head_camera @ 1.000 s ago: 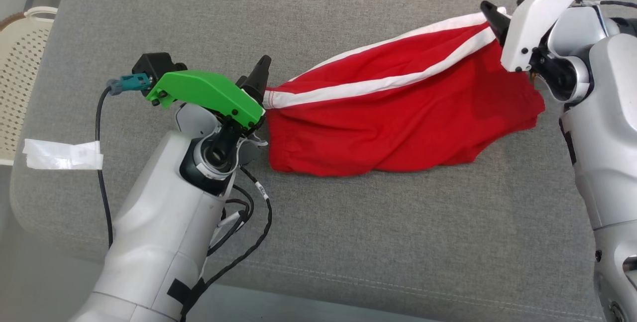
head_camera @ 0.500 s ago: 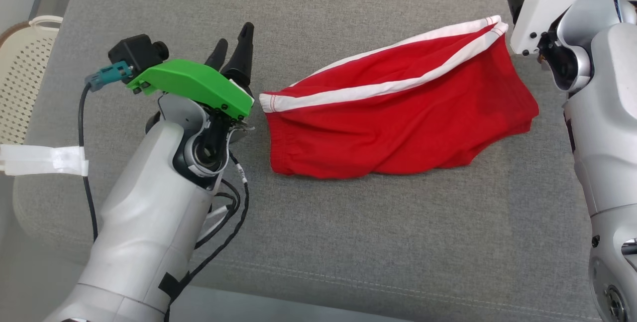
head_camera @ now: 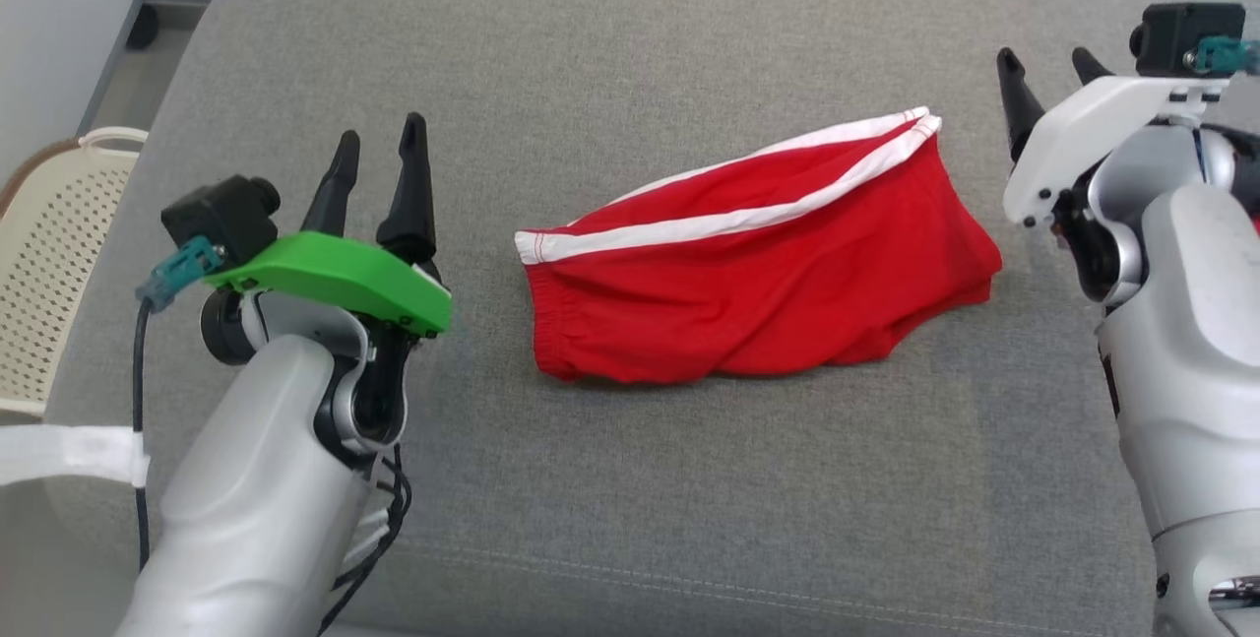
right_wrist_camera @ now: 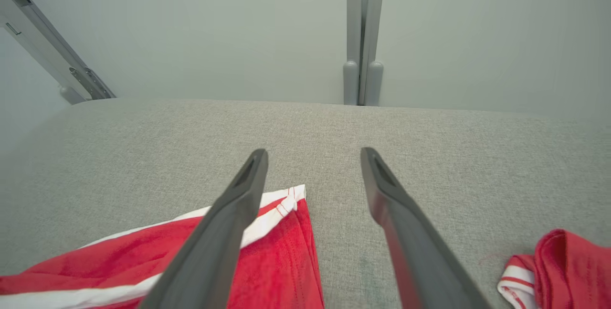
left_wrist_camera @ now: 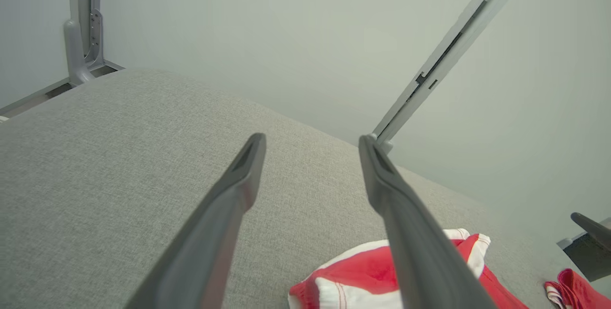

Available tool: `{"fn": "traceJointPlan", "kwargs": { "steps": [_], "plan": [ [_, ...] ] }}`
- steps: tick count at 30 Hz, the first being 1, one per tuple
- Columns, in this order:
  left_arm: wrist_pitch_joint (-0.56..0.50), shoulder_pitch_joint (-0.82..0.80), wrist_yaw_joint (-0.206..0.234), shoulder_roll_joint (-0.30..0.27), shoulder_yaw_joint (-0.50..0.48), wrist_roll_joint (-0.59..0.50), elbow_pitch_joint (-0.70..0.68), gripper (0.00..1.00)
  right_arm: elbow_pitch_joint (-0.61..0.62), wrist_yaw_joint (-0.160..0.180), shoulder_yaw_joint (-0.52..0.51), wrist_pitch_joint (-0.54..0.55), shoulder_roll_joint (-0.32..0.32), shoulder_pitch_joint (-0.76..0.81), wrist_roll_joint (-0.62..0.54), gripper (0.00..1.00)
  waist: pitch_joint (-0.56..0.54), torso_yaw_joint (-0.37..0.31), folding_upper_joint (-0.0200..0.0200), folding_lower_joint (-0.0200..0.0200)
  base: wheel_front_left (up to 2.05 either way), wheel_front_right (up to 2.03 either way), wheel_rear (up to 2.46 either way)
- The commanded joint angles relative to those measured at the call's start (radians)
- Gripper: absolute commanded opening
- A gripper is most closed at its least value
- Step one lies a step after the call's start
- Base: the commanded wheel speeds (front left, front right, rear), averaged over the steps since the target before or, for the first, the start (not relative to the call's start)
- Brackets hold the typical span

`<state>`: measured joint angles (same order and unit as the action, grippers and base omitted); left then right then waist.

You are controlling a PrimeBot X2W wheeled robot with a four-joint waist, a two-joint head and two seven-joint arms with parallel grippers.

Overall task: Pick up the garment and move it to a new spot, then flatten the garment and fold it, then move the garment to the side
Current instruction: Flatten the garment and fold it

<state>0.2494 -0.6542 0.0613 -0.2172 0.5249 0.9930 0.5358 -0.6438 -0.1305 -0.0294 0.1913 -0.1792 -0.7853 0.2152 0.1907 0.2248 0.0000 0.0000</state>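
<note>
A pair of red shorts (head_camera: 758, 268) with white side stripes lies flattened but wrinkled on the grey cushion (head_camera: 630, 479), stripes toward the far side. My left gripper (head_camera: 380, 130) stands open to the left of the shorts, apart from them, and holds nothing. My right gripper (head_camera: 1043, 56) is open just past the shorts' right end, also holding nothing. In the left wrist view the open gripper (left_wrist_camera: 311, 139) points over bare cushion, with the shorts (left_wrist_camera: 353, 275) low at the right. In the right wrist view the open gripper (right_wrist_camera: 313, 152) hovers over bare cushion, to the right of the shorts' corner (right_wrist_camera: 281, 232).
A cream perforated basket (head_camera: 49, 253) stands off the cushion's left edge. Another red and white piece of cloth (right_wrist_camera: 563, 266) lies to the right of my right gripper. Grey metal frame legs (right_wrist_camera: 363, 37) and a pale wall stand behind the cushion.
Both grippers have opened and let go of the ends of the white stripes, then drawn away outward. The shorts now lie loose on the cushion. The head camera has tilted up.
</note>
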Motion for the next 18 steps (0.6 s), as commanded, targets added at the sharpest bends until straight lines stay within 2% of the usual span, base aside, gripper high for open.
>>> {"fn": "traceJointPlan", "kwargs": {
  "steps": [1,7,12,18],
  "plan": [
    [0.009,0.022,0.004,-0.008,0.004,-0.014,-0.008,1.00,0.005,0.000,-0.003,-0.006,0.005,0.018,-0.008,1.00,-0.057,-0.017,0.0000,0.0000,0.00,0.00,0.00],
    [0.015,0.161,0.029,-0.040,0.007,-0.111,-0.130,1.00,0.012,0.000,-0.042,-0.027,0.050,0.128,-0.019,1.00,-0.133,-0.029,0.0000,0.0000,0.00,0.00,0.00],
    [0.014,0.262,0.042,-0.069,0.070,-0.179,-0.231,1.00,-0.023,0.000,-0.096,-0.010,0.076,0.177,-0.031,1.00,-0.154,-0.023,0.0000,0.0000,0.00,0.00,0.00],
    [-0.009,0.351,0.076,-0.080,0.110,-0.192,-0.326,1.00,-0.093,0.000,-0.182,-0.018,0.085,0.191,-0.076,1.00,-0.146,0.006,0.0000,0.0000,0.00,0.00,0.00]
  ]
}}
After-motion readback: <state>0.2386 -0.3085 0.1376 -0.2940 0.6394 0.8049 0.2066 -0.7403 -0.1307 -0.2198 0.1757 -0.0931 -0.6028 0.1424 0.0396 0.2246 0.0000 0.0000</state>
